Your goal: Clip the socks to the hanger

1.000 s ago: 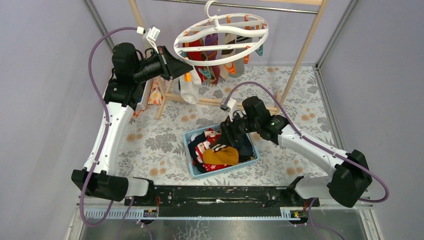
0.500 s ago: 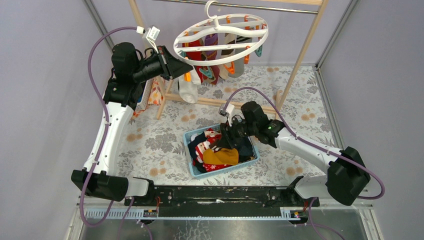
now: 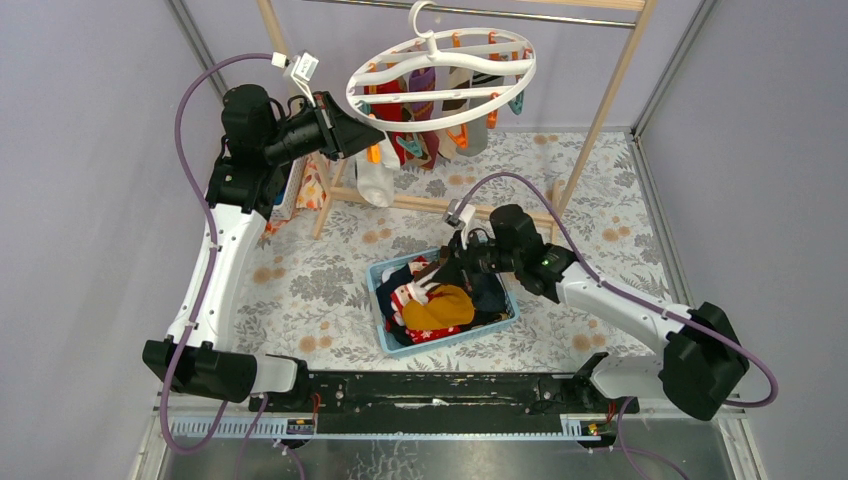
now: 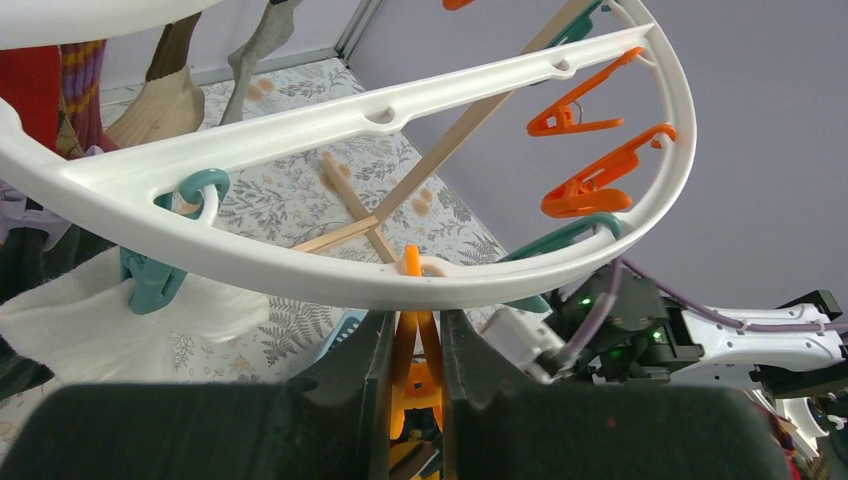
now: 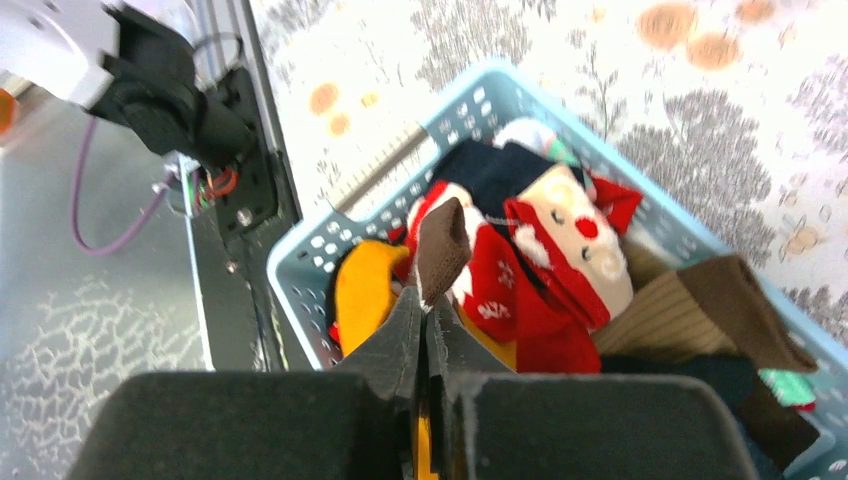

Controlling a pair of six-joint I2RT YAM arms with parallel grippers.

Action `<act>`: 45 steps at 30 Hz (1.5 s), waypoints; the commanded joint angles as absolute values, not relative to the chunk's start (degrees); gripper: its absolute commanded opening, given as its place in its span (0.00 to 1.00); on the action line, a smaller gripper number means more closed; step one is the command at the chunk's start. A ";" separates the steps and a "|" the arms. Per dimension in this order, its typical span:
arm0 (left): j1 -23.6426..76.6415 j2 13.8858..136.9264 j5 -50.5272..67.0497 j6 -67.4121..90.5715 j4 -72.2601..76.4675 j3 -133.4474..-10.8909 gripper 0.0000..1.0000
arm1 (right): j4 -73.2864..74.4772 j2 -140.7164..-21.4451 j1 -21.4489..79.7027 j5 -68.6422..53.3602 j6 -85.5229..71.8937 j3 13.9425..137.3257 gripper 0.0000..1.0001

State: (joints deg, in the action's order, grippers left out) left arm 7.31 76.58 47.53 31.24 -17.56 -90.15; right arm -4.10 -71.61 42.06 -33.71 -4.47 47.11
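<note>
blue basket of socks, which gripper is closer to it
Right. The right gripper is just above the basket, shut on a sock; the left gripper is up at the hanger, shut on an orange clip.

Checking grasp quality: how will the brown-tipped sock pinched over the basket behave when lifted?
Likely floppy: the brown-tipped sock folds over above the shut right gripper, so it should dangle. Probably light, being thin fabric. It may snag the red Santa sock beside it in the blue basket.
</note>
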 commanded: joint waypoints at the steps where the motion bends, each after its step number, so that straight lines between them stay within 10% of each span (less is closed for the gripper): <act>1: 6.53 75.91 50.08 31.47 -17.13 -91.48 0.04 | -15.66 -66.08 42.50 -35.75 -11.12 47.77 0.00; 23: 6.44 74.26 58.37 46.44 2.44 -83.40 0.04 | -97.59 -93.04 37.29 -40.55 -65.36 58.21 0.00; 45: 6.39 74.60 63.41 54.58 11.52 -80.86 0.04 | -98.11 -102.24 37.32 -42.08 -70.88 70.41 0.00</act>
